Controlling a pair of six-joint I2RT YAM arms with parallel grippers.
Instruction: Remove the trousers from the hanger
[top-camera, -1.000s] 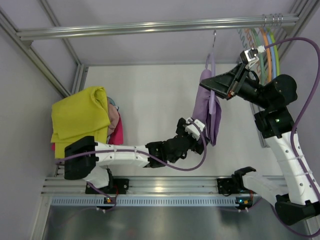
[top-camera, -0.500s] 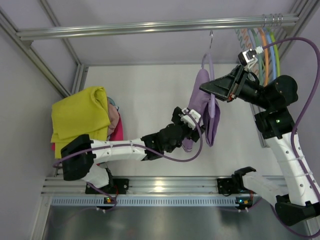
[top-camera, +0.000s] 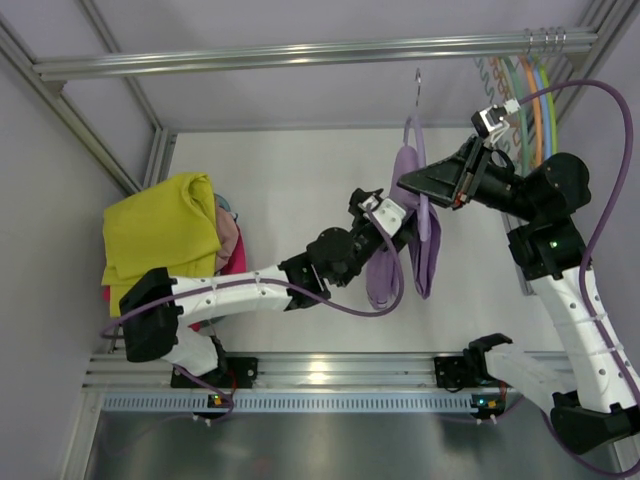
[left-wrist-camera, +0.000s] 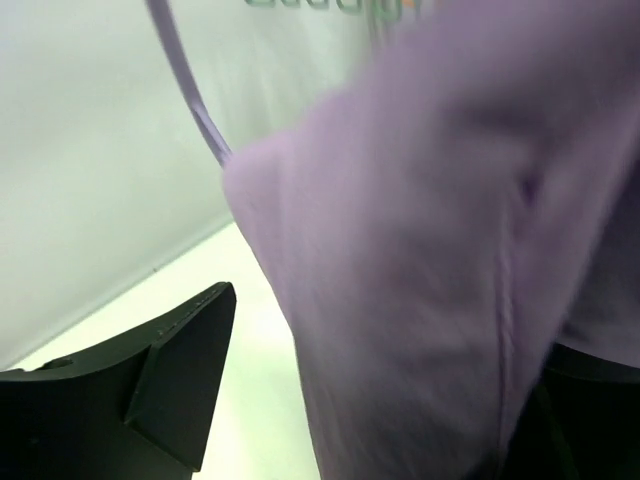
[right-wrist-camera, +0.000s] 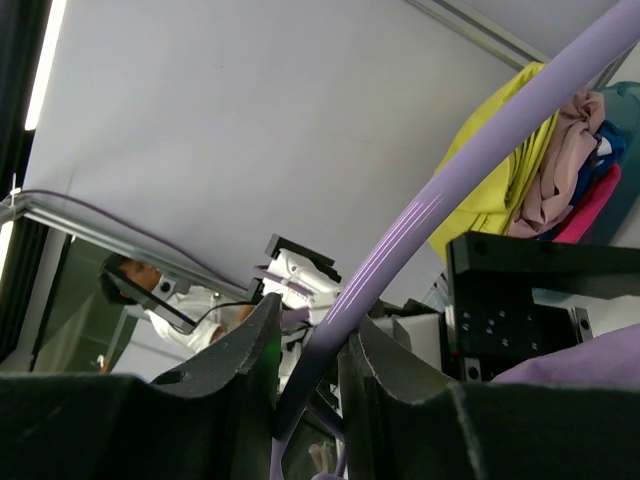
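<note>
The pale lilac trousers (top-camera: 428, 250) hang over a purple hanger (top-camera: 408, 128) whose hook reaches towards the rail. My right gripper (top-camera: 412, 184) is shut on the hanger's purple bar (right-wrist-camera: 420, 210), which runs between its fingers (right-wrist-camera: 235, 370). My left gripper (top-camera: 388, 214) is pressed into the trousers just below the hanger. In the left wrist view the lilac cloth (left-wrist-camera: 420, 260) fills the space between the wide-apart jaws, and the left finger (left-wrist-camera: 170, 370) stands clear of it. The yellow trousers (top-camera: 160, 235) lie on the pile at the left, also seen in the right wrist view (right-wrist-camera: 490, 180).
A metal rail (top-camera: 300, 55) crosses the top. Several coloured hangers (top-camera: 525, 100) hang at its right end. A dusty-pink garment (top-camera: 228, 240) and a red-magenta cloth (top-camera: 236, 272) lie under the yellow pair. A frame post (top-camera: 150, 160) stands at the left.
My left gripper has risen along the lilac trousers towards the hanger. One trouser leg has swung left with it. The hanger and right gripper have shifted slightly down.
</note>
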